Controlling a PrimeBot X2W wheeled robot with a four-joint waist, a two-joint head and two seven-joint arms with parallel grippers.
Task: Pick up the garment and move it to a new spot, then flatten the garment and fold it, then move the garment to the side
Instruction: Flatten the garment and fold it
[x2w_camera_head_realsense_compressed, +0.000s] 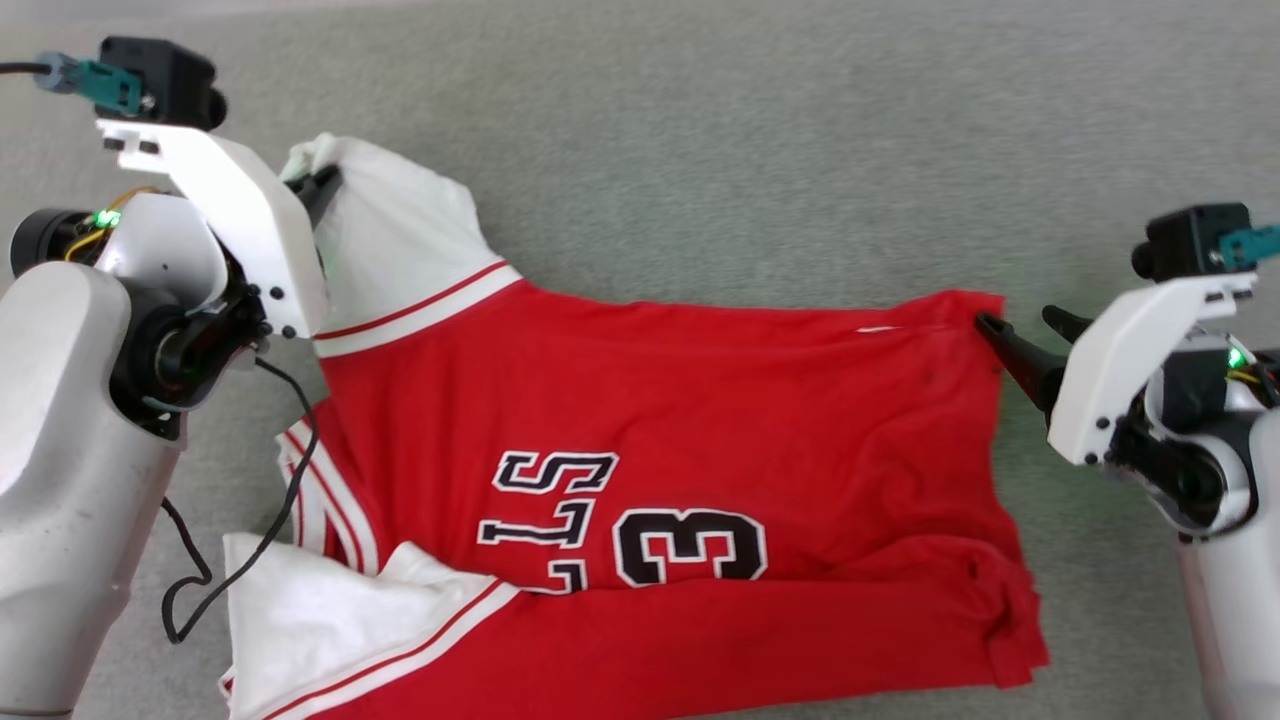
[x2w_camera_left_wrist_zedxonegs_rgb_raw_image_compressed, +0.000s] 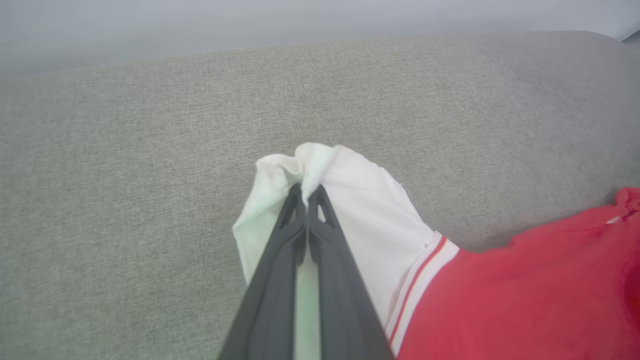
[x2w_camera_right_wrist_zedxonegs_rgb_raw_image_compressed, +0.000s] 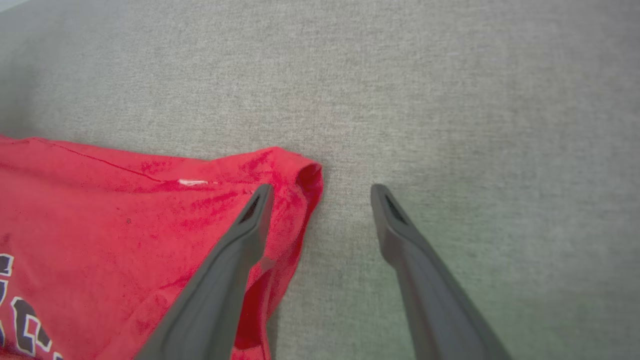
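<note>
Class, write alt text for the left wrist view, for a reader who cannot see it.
The left gripper, its two dark fingers closed, pinches the bunched tip of the white sleeve of a red shirt. The shirt lies on a grey woven surface, its red body running off the lower right.

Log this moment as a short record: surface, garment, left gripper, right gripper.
surface: grey woven fabric
garment: red body spread out with the lettering up, wrinkled and bunched at its near right corner
left gripper: shut on the tip of the garment's white sleeve, cloth bunched at the fingertips
right gripper: open at the garment's far right corner, one finger over the red cloth, the other over bare surface
</note>
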